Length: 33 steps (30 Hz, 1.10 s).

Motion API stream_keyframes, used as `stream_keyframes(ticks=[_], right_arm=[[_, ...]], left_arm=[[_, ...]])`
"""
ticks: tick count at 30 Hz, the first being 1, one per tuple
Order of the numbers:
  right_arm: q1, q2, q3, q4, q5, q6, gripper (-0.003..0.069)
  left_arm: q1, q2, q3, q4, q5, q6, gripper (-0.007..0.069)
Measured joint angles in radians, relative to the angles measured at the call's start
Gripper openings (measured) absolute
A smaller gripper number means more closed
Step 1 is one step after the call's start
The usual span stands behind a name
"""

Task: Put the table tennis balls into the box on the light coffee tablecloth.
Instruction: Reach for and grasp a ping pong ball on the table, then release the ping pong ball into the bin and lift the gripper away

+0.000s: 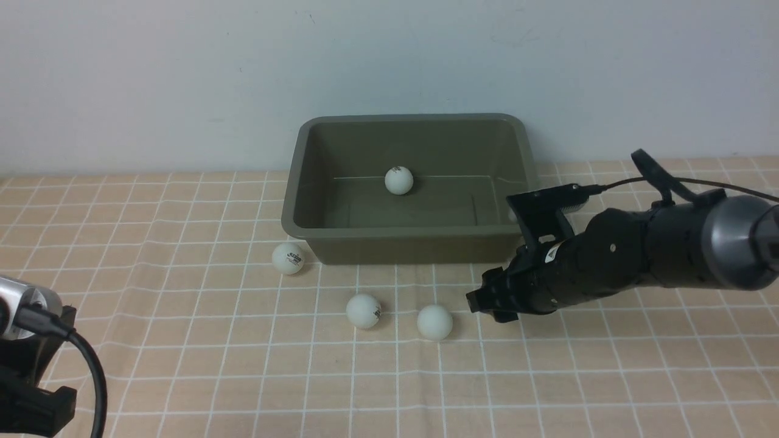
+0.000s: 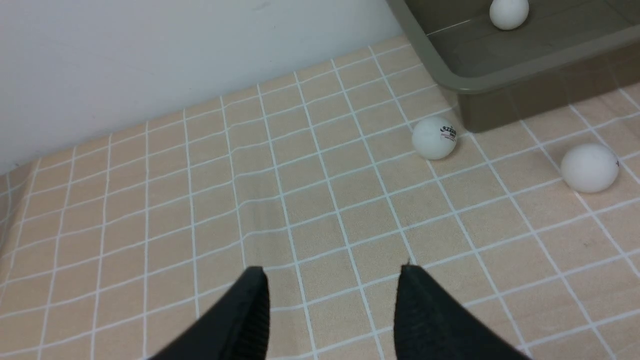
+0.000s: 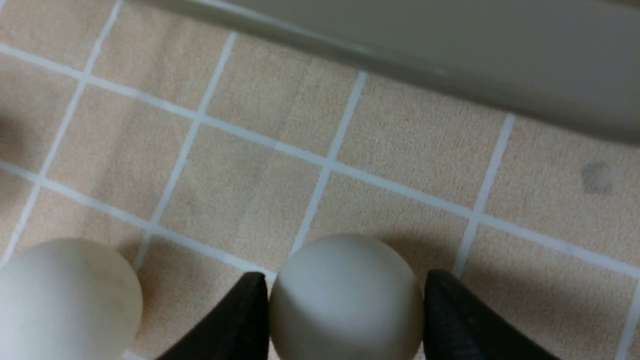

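Step in hand, as judged: pickup of a plain ball off the light coffee tablecloth, just in front of the near wall of the box, near its right end.

Right gripper low over the cloth, off the box's near right corner. Fingertips flanking that ball at roughly ball width, reaching past its middle. Firm contact or mere bracketing: cannot tell. Ball resting on the cloth, not lifted.

Left gripper parked well off the box's left end. Jaws moderately apart, nothing between them.

Elsewhere:
- One ball lying inside the box, toward its far wall.
- A logo ball in front of the near wall, well further toward the box's left end than the bracketed ball.
- Another logo ball just beside the box's near left corner.

Next, as judged:
- Keep the pads on the ball's widest part, then pinch gently. Risk otherwise: squirting out of a tip-only pinch and knocking the other plain ball nearby.
- Lift clear of the flared rim.
- Carry over the box's floor.
- Release low to limit bounce.
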Motion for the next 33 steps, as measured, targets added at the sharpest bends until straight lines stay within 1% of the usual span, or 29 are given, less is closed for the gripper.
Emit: stream_keyframes(ticks=[4, 7, 11, 15, 17, 20, 25, 27, 29, 33], right_arm=[[0.000, -0.001, 0.000, -0.008, 0.000, -0.018, 0.0356], [0.000, -0.027, 0.000, -0.044, 0.029, -0.027, 0.0356], [0.000, -0.140, 0.000, -0.129, 0.134, -0.034, 0.0356], [0.000, -0.248, 0.000, -0.167, 0.191, -0.042, 0.0356], [0.000, -0.312, 0.000, -0.179, 0.186, -0.047, 0.0356], [0.000, -0.346, -0.018, -0.182, 0.143, -0.052, 0.0356], [-0.014, -0.255, -0.172, -0.182, 0.179, -0.056, 0.0356], [-0.029, -0.190, -0.264, -0.182, 0.213, -0.057, 0.0356], [-0.051, -0.066, -0.401, -0.184, 0.263, -0.057, 0.0356], [-0.065, 0.033, -0.517, -0.187, 0.309, -0.057, 0.0356]], left_arm=[[0.000, 0.000, 0.000, -0.001, 0.000, 0.000, 0.0314], [0.000, 0.000, 0.000, -0.001, 0.001, 0.000, 0.0314], [0.000, 0.000, 0.000, -0.001, 0.001, 0.000, 0.0314], [0.000, 0.000, 0.000, -0.001, 0.001, 0.000, 0.0314], [0.000, 0.000, 0.000, -0.001, 0.002, 0.000, 0.0314], [0.000, 0.000, 0.000, -0.001, 0.002, 0.000, 0.0314], [0.000, 0.000, 0.000, -0.001, 0.002, 0.000, 0.0314], [0.000, 0.000, 0.000, -0.001, 0.002, 0.000, 0.0314], [0.000, 0.000, 0.000, -0.001, 0.002, 0.000, 0.0314], [0.000, 0.000, 0.000, -0.001, 0.002, 0.000, 0.0314]])
